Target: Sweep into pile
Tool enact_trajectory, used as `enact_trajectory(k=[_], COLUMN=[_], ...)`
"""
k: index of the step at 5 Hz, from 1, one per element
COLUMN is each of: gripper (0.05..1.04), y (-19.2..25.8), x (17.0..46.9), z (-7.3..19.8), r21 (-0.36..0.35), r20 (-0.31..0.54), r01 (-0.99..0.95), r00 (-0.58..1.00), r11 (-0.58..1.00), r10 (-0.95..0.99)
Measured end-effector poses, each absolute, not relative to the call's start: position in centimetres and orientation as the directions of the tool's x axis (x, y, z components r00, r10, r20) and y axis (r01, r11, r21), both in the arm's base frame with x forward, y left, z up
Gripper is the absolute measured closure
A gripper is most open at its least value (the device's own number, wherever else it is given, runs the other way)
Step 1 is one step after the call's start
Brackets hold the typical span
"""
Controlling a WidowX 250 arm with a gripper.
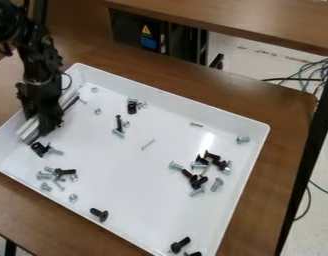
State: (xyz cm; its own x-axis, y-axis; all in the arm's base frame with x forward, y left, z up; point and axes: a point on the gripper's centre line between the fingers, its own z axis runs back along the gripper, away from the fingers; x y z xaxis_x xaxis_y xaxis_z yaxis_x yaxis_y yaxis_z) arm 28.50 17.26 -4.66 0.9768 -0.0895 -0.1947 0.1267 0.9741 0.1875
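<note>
At the left side of the white tray, the black gripper hangs low and is shut on a long, pale sweeping bar. The bar lies slanted near the tray's left wall, its ends showing on both sides of the gripper. Screws and bolts are scattered over the tray: a cluster of black and silver bolts at the right, a smaller group at the lower left, a black bolt in the upper middle, and a black screw near the front wall.
Raised walls surround the tray, which stands on a brown wooden table. More black bolts lie in the tray's front corner. Behind is another wooden table, with cables over the floor at the right.
</note>
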Motion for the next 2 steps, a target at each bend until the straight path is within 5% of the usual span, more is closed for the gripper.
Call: enact_trajectory(k=[2], gripper=[0.719], y=[13.2], x=[26.0], z=[-5.6], r21=[0.107], r20=[-0.133], r01=[0.092], r00=[0.988], r11=[0.990], r10=[-0.077])
